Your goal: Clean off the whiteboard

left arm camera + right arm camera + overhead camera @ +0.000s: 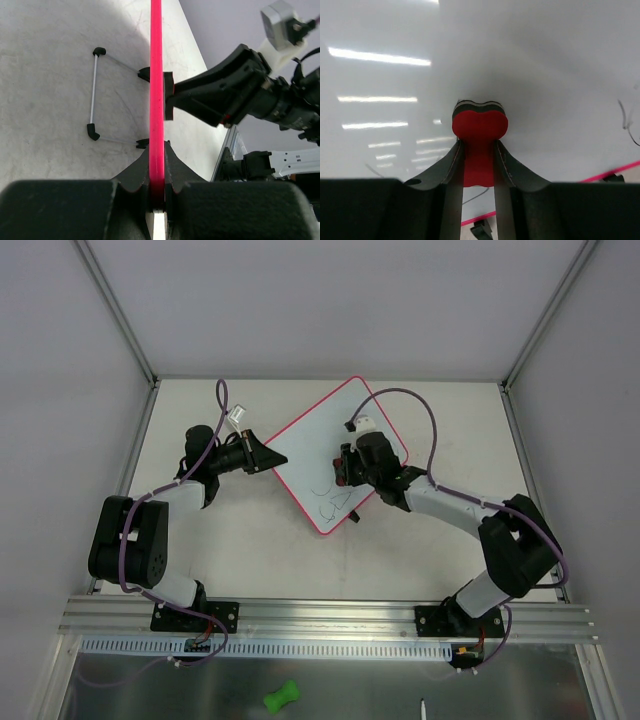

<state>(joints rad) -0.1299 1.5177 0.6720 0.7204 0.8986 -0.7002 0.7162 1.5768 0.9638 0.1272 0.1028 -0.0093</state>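
Observation:
The whiteboard (320, 445), white with a thin red-pink frame, is held up at a tilt over the table, turned like a diamond. Dark scribbles (330, 502) remain near its near corner. My left gripper (262, 454) is shut on the board's left edge; in the left wrist view its jaws clamp the red-pink frame (156, 100). My right gripper (345, 468) is shut on the red bone-shaped eraser (479, 135) and presses it on the white board surface (545, 75), just above the scribbles. A pen stroke (625, 122) shows at the right of the right wrist view.
A folding wire stand with black tips (93, 95) sticks out from under the board. Grey walls enclose the table. A green bone-shaped object (281, 697) and a pen (423, 710) lie below the aluminium rail (330, 618).

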